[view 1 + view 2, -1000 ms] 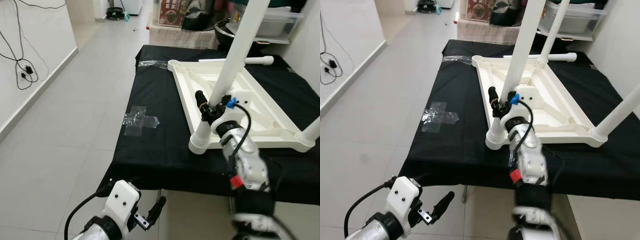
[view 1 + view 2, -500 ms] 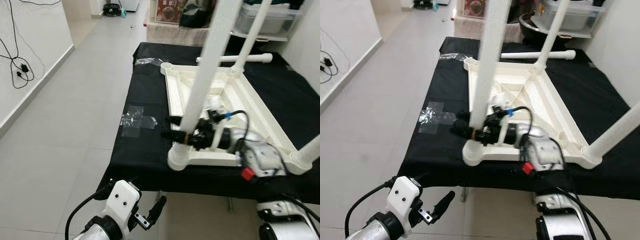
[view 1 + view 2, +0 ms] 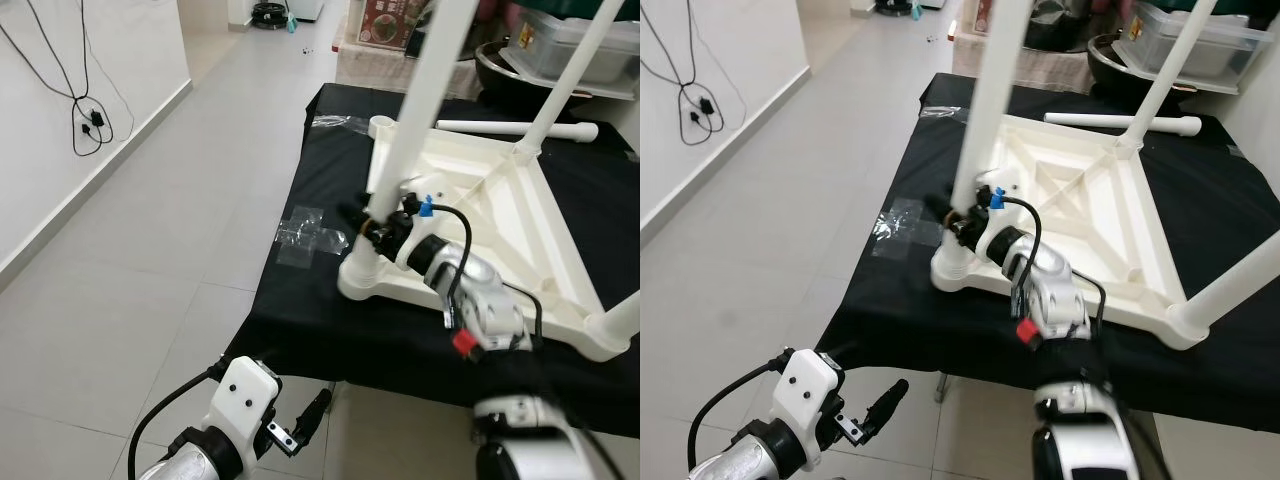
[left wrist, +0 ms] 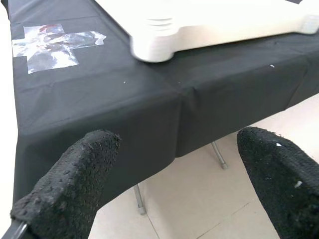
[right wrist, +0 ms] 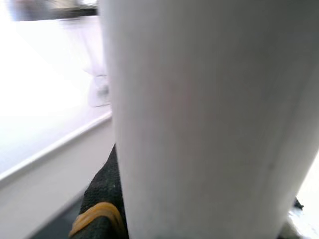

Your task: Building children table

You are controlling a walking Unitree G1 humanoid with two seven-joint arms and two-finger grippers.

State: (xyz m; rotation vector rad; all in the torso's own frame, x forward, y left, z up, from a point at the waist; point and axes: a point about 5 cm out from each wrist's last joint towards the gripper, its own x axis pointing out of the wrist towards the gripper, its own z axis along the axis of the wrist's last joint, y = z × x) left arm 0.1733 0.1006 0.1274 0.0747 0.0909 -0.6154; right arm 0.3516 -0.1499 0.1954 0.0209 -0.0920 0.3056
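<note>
The white children's table (image 3: pixel 490 215) lay upside down on the surface (image 3: pixel 320 300) draped in black cloth, its ribbed underside facing up, with the nearest corner close to the cloth's front edge. From that near corner socket a white leg (image 3: pixel 425 95) rose steeply toward twelve o'clock, and the right pincer (image 3: pixel 368 222) was clenched around this leg just above the socket, one black finger (image 5: pixel 99 214) with a yellow band pressed against the white tube in the right wrist view. Another leg (image 3: pixel 1160 75) stood at the far corner, toward one o'clock, and a third leg (image 3: pixel 1240 285) leaned out from the corner at about four o'clock. A loose white leg (image 3: pixel 515 127) lay flat on the cloth beyond the tabletop. A cross of clear tape (image 3: pixel 310 232) stuck to the cloth at nine o'clock from the gripped corner. The left pincer (image 3: pixel 300 430) hung low at about seven o'clock, below the cloth's front edge over the tiled floor (image 3: pixel 130 270), its fingers (image 4: pixel 75 189) spread apart and holding nothing.
</note>
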